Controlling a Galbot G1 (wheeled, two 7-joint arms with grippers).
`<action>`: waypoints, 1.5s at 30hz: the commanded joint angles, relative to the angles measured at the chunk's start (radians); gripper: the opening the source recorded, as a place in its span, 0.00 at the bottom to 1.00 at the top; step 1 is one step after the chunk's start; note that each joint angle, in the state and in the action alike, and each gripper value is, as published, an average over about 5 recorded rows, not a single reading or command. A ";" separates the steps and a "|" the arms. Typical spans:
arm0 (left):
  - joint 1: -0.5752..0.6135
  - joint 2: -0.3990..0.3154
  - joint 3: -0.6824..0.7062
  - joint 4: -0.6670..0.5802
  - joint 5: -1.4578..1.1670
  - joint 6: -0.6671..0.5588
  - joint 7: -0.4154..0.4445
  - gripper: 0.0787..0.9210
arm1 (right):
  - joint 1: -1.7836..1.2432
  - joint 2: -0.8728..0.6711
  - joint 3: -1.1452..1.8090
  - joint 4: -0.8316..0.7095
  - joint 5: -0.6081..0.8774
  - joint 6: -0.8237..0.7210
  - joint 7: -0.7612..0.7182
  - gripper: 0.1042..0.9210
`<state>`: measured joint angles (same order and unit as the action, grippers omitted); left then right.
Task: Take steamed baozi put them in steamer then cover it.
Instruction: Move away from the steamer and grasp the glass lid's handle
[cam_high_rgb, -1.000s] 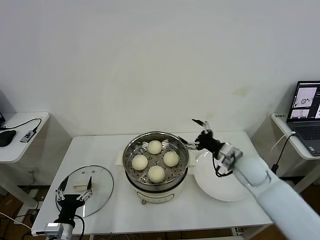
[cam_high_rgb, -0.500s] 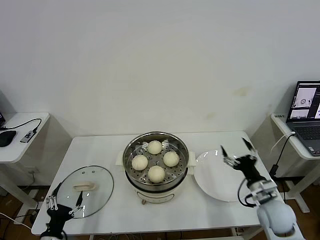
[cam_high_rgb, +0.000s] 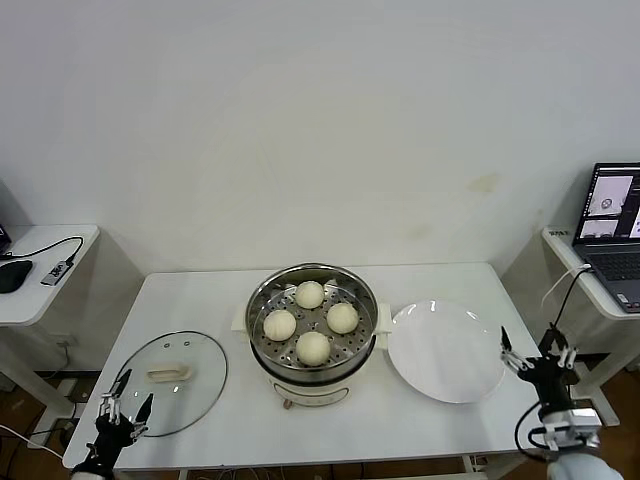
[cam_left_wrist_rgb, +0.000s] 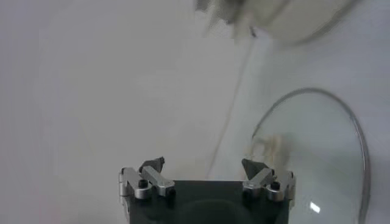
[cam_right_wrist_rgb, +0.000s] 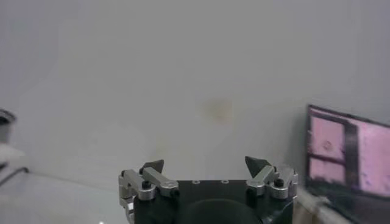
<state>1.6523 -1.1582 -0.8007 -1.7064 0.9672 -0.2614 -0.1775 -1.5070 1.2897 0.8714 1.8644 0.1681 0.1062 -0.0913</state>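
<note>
Head view, nearest edge: left gripper (cam_high_rgb: 125, 407) low at the front-left corner of the white table (cam_high_rgb: 210, 290), fingers spread and holding nothing, right gripper (cam_high_rgb: 538, 355) off the front-right corner beside the table edge, fingers likewise spread and bare. Just beyond the left gripper, flat on the tabletop: round clear glass cover (cam_high_rgb: 170, 382) with thin metal rim and cream oblong handle; right of centre, smooth glossy white plate (cam_high_rgb: 445, 352). Mid-table between them: shiny stainless steamer (cam_high_rgb: 313, 322) on cream base, uncovered, with four smooth round creamy-white baozi (cam_high_rgb: 313, 346) on the perforated tray.
</note>
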 joint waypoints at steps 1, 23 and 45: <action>-0.171 0.050 0.075 0.165 0.187 -0.016 0.014 0.88 | -0.070 0.049 0.058 0.003 -0.019 0.024 0.005 0.88; -0.347 0.103 0.152 0.276 0.146 0.011 0.049 0.88 | -0.108 0.084 0.021 0.026 -0.081 0.037 -0.002 0.88; -0.401 0.100 0.190 0.377 0.057 0.016 0.023 0.60 | -0.142 0.101 -0.004 0.066 -0.148 0.039 -0.006 0.88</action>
<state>1.2669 -1.0597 -0.6183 -1.3589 1.0430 -0.2465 -0.1481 -1.6420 1.3878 0.8697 1.9175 0.0372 0.1440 -0.0983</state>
